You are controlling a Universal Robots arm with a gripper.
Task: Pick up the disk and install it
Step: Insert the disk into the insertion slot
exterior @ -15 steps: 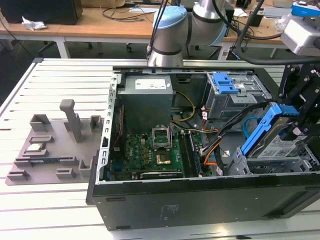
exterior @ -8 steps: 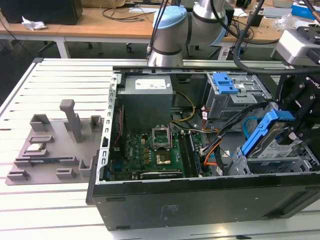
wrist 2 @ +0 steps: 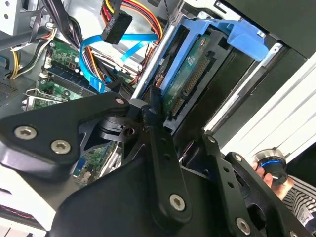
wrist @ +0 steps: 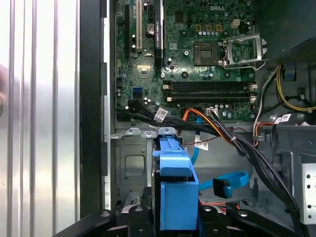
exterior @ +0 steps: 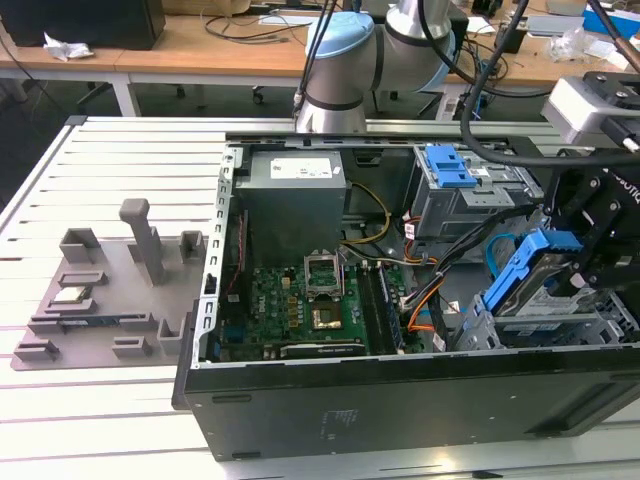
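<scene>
The disk (exterior: pixel 540 280), a silver drive in a bright blue carrier, hangs tilted inside the open computer case (exterior: pixel 400 400) at the exterior view's right. It sits just above a grey metal bay (exterior: pixel 575 328). My gripper (exterior: pixel 578 262) is shut on it from the right side. In the first wrist view the blue carrier (wrist: pixel 175 190) stands between my black fingers (wrist: pixel 134 217). In the second wrist view the disk's green circuit side (wrist 2: pixel 190 81) and its blue carrier (wrist 2: pixel 247 37) lie just past my black linkage.
The case holds a green motherboard (exterior: pixel 300 300), a grey power supply (exterior: pixel 295 195), cable bundles (exterior: pixel 430 300) and a grey cage with a blue latch (exterior: pixel 450 165). A grey fixture plate (exterior: pixel 100 300) lies to the left. A hand (wrist 2: pixel 269 173) holds a knob beside the case.
</scene>
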